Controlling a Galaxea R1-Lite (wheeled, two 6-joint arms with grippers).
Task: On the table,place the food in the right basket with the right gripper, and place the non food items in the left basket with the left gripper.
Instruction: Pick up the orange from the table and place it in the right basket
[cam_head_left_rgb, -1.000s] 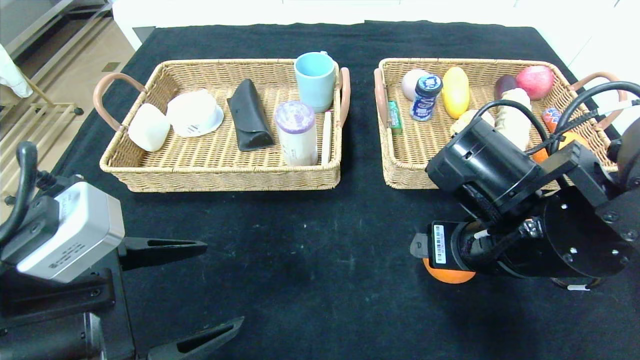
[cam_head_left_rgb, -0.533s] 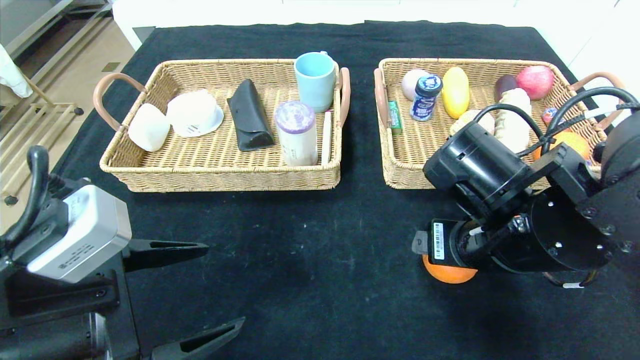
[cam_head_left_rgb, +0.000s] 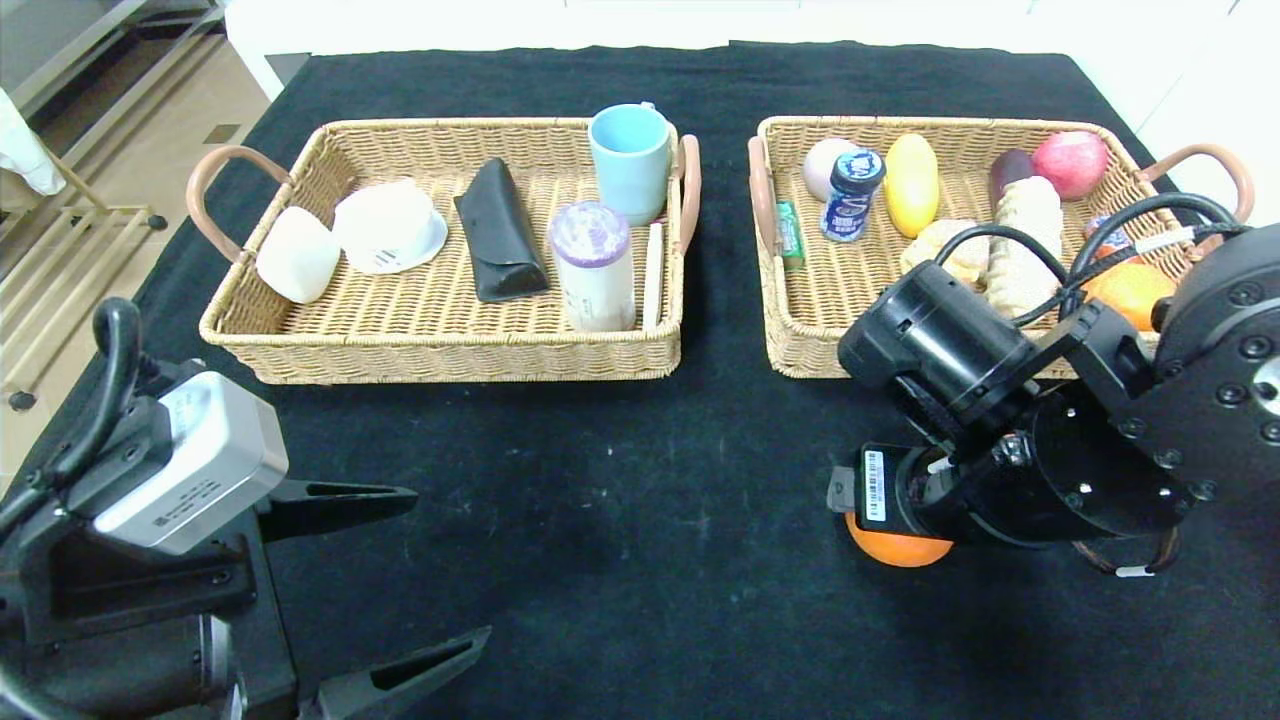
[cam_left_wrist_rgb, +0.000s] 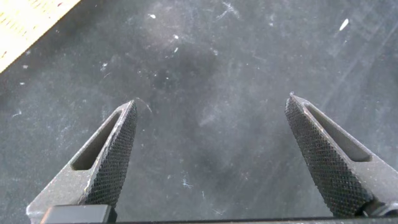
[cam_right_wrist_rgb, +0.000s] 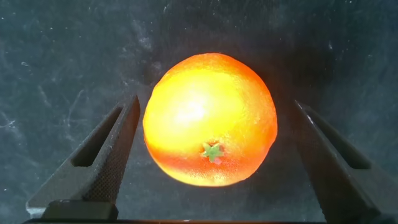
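Round orange fruit (cam_right_wrist_rgb: 210, 119) sits on the black cloth-covered table (cam_head_left_rgb: 620, 520), in front of the right wicker basket (cam_head_left_rgb: 800, 340), near that basket's front left corner. It appears to be the only loose item outside the baskets.

Right gripper (cam_right_wrist_rgb: 214, 158) hangs directly over the orange, pointing down. Jaws spread wide, one finger on each side of the fruit, gaps visible on both sides; nothing pinched yet. From the head camera only a sliver of the orange (cam_head_left_rgb: 897, 550) shows beneath the wrist.

Key relation: the orange lies centred between the fingers, straight below the tool. A round fruit has no long axis to line up, so no wrist turn looks needed. Likely next: lower and close, then carry toward the right wicker basket, already crowded with food.

Left gripper (cam_head_left_rgb: 395, 570) parked in front of the left wicker basket (cam_head_left_rgb: 240, 350), well apart from it, jaws spread, holding nothing.
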